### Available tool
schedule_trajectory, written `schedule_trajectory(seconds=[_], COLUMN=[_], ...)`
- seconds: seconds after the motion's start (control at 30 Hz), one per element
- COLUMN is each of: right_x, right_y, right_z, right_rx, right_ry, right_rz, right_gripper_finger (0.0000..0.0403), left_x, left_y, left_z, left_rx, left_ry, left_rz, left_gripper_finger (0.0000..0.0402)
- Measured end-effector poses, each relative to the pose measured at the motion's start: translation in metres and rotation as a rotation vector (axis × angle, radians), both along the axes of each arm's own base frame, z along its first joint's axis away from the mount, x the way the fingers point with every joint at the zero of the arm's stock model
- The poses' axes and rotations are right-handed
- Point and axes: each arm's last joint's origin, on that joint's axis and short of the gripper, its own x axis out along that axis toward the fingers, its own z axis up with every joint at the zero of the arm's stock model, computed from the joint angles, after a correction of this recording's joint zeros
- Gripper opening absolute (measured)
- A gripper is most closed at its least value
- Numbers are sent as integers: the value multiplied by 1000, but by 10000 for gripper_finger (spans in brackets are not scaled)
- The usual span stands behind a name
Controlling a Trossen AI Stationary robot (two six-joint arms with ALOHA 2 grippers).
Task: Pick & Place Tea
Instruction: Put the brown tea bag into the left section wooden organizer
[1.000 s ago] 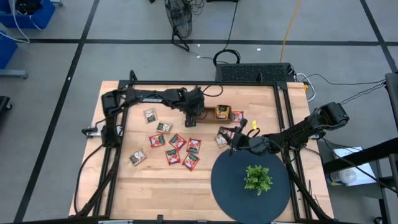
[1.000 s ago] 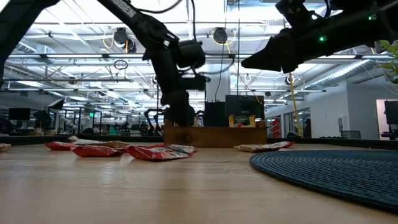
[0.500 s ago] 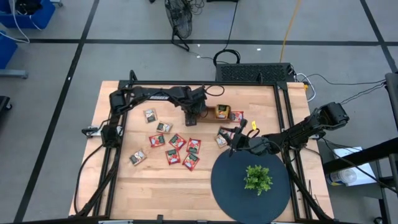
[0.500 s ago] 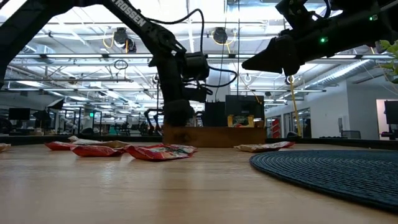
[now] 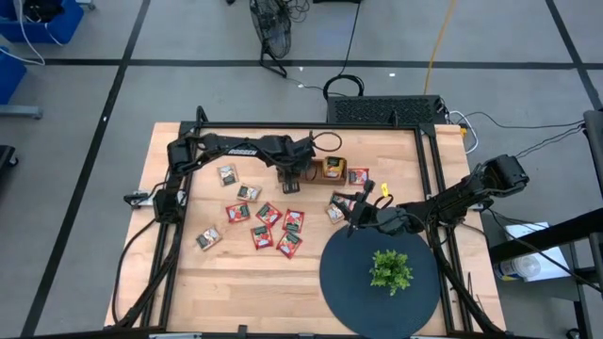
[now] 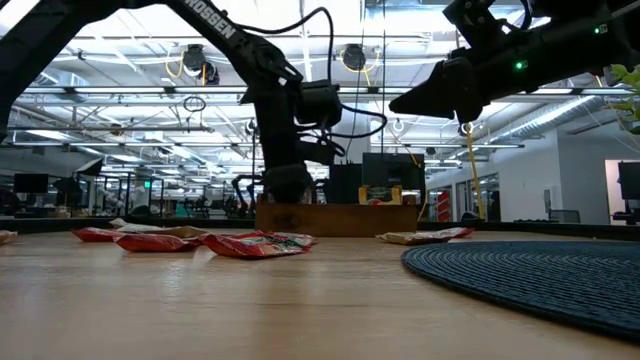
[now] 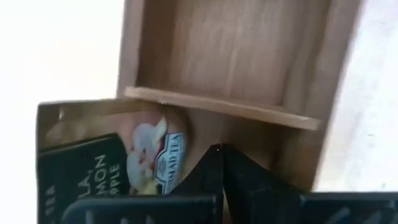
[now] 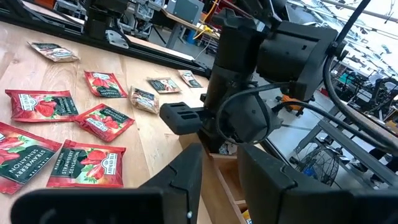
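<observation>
Left end effector (image 5: 290,176) down in wooden tray (image 5: 325,170) near the far edge of the surface (image 5: 236,282), fingers pressed together, nothing gripped; tray interior mostly hidden by the arm. Right end effector (image 5: 353,217) hovering toward the right edge beside round mat (image 5: 339,282), partly open, contents indiscernible. Red tea sachets (image 5: 268,226) scattered flat mid-surface; near-left corner open.

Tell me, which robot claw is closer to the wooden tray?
The left gripper. It hangs right over the wooden tray, at its left end, fingers shut. The right gripper waits farther off, toward the front of the table, beside the dark round mat.
</observation>
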Motion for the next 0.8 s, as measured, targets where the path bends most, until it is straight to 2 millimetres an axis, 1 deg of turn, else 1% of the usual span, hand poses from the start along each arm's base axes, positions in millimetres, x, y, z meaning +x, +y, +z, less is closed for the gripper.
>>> schedule_trajectory(seconds=[0.17, 0.23, 0.33, 0.47, 0.6, 0.67, 0.73, 0.8], right_x=[0, 0, 0, 0, 0, 0, 0, -2], right_y=[0, 0, 0, 0, 0, 0, 0, -2], right_z=[0, 0, 0, 0, 0, -1, -2, -4], right_rx=[8, 9, 9, 12, 16, 17, 28, 19], right_ry=[-4, -5, -5, -6, -7, -1, 6, 44], right_rz=[-1, -2, -2, -2, 0, 0, -4, -5], right_gripper_finger=[89, 89, 89, 89, 89, 89, 89, 92], left_x=[3, 3, 2, -2, -11, -17, -25, -37], left_y=[-10, -14, -20, -28, -37, -42, -49, -55], left_z=[2, 8, 23, 53, 87, 109, 128, 139], left_rx=[0, 5, 18, 42, 51, 37, 24, 13], left_ry=[2, -12, -54, -136, -235, -345, -496, -646], left_rz=[-26, -34, -39, -48, -33, -56, -126, -201], left_gripper_finger=[3, 7, 22, 35, 29, 20, 7, 5])
